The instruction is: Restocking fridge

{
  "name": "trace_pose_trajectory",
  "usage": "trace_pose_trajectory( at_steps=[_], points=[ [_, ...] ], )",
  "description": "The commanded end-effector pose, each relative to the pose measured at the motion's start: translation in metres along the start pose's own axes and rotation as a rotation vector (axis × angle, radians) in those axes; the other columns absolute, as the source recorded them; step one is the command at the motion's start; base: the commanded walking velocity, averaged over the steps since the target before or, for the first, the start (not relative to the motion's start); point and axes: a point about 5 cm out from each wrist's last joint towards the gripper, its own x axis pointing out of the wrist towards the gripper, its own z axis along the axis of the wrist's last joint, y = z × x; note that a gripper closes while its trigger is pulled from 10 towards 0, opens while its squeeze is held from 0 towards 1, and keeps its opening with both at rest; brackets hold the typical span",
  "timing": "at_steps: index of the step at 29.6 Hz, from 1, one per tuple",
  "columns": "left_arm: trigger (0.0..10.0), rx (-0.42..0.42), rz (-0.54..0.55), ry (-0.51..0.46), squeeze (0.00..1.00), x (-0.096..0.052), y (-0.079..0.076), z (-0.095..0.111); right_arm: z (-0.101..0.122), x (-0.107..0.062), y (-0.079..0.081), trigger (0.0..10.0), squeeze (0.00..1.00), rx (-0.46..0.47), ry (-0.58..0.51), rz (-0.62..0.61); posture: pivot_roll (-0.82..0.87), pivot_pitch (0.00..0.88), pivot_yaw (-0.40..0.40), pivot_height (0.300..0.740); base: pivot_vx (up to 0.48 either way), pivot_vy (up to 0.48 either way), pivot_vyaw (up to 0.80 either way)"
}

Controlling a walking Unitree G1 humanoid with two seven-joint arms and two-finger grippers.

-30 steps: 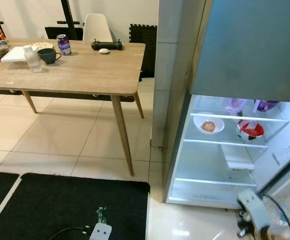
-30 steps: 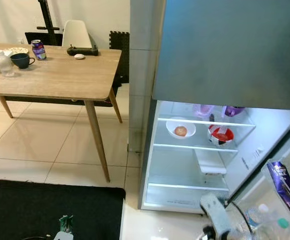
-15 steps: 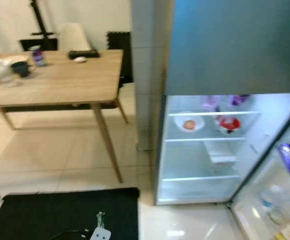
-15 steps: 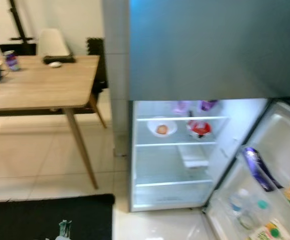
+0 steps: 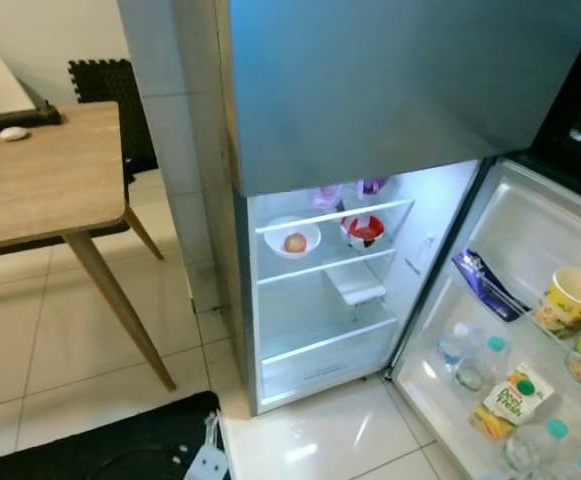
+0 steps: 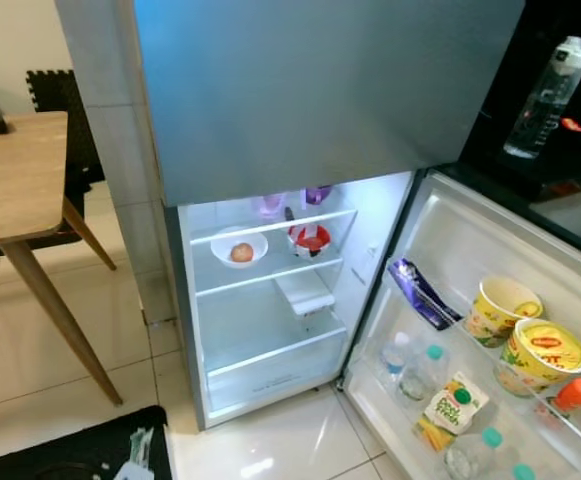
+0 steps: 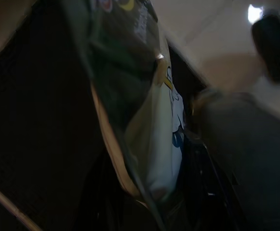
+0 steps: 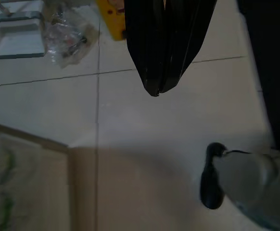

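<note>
step: standing at the open fridge [image 5: 370, 110], restock item not yet placed. left gripper [image 7: 164, 192] pinches a crinkly snack packet [image 7: 149, 120], seen in its wrist view. right gripper [image 8: 161, 57] hangs over the floor tile, fingers pressed together, empty. next move: raise the packet to a free shelf, centre frame. second shelf down: bowl [image 5: 294, 238] with a round fruit, red-and-white bowl [image 5: 363, 230]. door rack, lower right: noodle cups [image 6: 505, 305], juice carton [image 6: 452, 405], water bottles [image 6: 410, 365].

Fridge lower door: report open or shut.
Open. The lower door is swung wide, its shelves of cups and bottles facing out, and the lit fridge interior is exposed.
</note>
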Motion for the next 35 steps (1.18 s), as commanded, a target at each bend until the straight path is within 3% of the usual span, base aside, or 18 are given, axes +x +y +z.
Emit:
trace_pose_trajectory(
  at_steps=[1,6,17,23,35],
  points=[
    [10.0,0.016,0.015,-0.009,0.00,0.000,0.004,0.002,-0.008,-0.001,0.003,10.0,0.00,0.002,0.026,0.008,-0.07,0.000,-0.023,0.740,0.000,0.000,0.00],
    [10.0,0.025,0.025,-0.021,0.00,0.000,0.007,0.007,-0.016,-0.001,0.008,10.0,0.00,0.000,0.046,0.023,-0.07,0.000,-0.022,0.740,0.000,0.000,0.00],
    [10.0,-0.104,0.026,-0.059,0.00,0.001,0.011,0.014,-0.014,0.000,0.008,10.0,0.00,-0.011,0.044,0.027,-0.08,0.000,-0.028,0.740,0.000,0.000,0.00],
    [10.0,-0.129,0.037,-0.074,0.00,0.001,0.014,0.020,-0.009,0.000,0.006,10.0,0.00,-0.016,0.034,0.027,-0.09,0.000,-0.024,0.740,0.000,-0.047,0.00],
    [10.0,-0.133,0.039,-0.062,0.00,0.001,0.013,0.018,0.000,0.003,0.011,10.0,0.00,0.003,0.021,0.060,-0.10,0.000,-0.022,0.740,0.000,0.000,-0.80]
  ],
)
